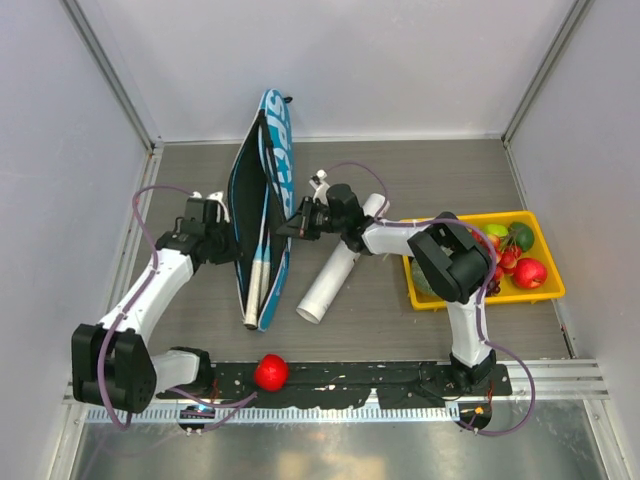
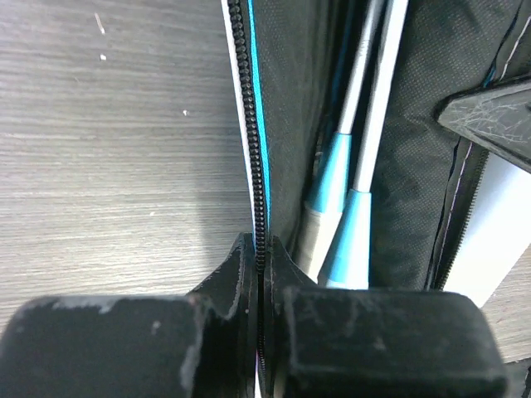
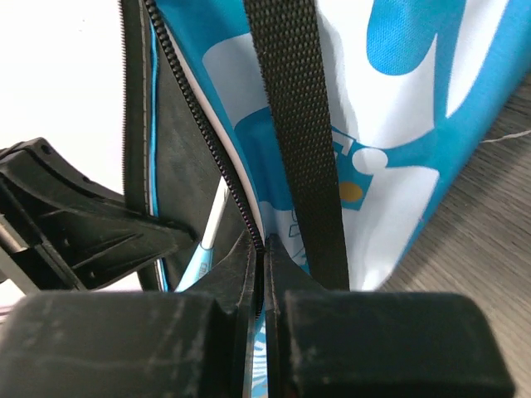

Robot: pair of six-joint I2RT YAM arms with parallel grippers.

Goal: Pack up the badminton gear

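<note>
The racket bag (image 1: pixel 278 150) is laid open lengthwise on the tabletop (image 1: pixel 420 170), between the two arms. The left end effector (image 2: pixel 260 249) is closed tight on the bag's left zip edge. The right end effector (image 3: pixel 264 245) is likewise clamped on the opposite zip edge (just beside a black webbing strap (image 3: pixel 294 124)). Two rackets (image 2: pixel 348 199) are contained in the bag, their pale handles toward its near end. The white tube (image 1: pixel 335 272) is laid just right of the bag.
</note>
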